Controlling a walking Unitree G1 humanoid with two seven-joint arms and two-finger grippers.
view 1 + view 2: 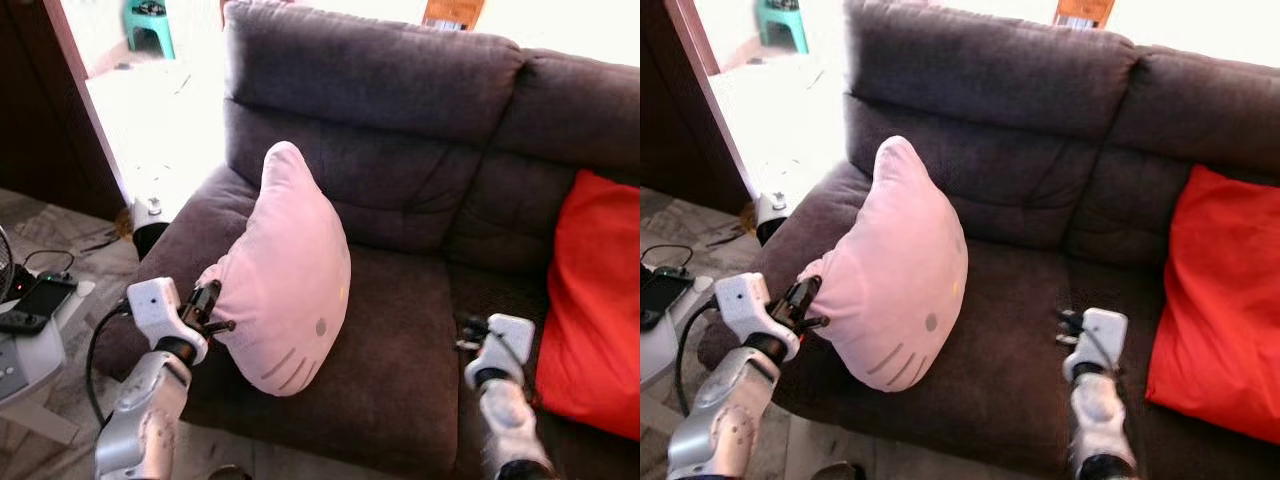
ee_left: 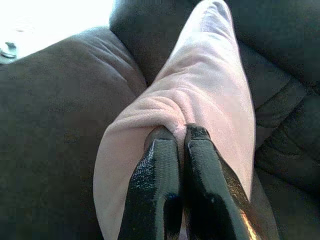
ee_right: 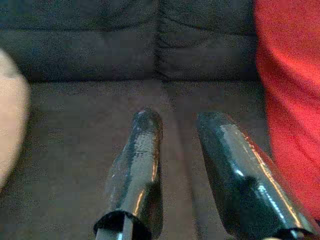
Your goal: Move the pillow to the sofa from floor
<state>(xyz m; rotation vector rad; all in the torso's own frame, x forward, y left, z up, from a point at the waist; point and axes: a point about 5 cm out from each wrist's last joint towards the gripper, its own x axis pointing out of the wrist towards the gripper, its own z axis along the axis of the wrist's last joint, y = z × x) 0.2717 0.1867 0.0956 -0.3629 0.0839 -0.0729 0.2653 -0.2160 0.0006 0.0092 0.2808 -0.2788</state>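
Pillow, pale pink plush with a stitched cat face [image 1: 285,275], stands on the dark brown fabric sofa [image 1: 400,350], pinched at its nine o'clock edge by the left gripper [image 1: 212,305]; release remains. Right gripper [image 3: 177,145], jaws parted and empty, hovers at four o'clock.

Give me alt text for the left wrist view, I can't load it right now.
The left pincer is shut on a pinched fold at the edge of the pink pillow, which stands on its edge against the dark grey sofa. The pillow's upper end leans toward the sofa's backrest, with the seat cushion and armrest around it.
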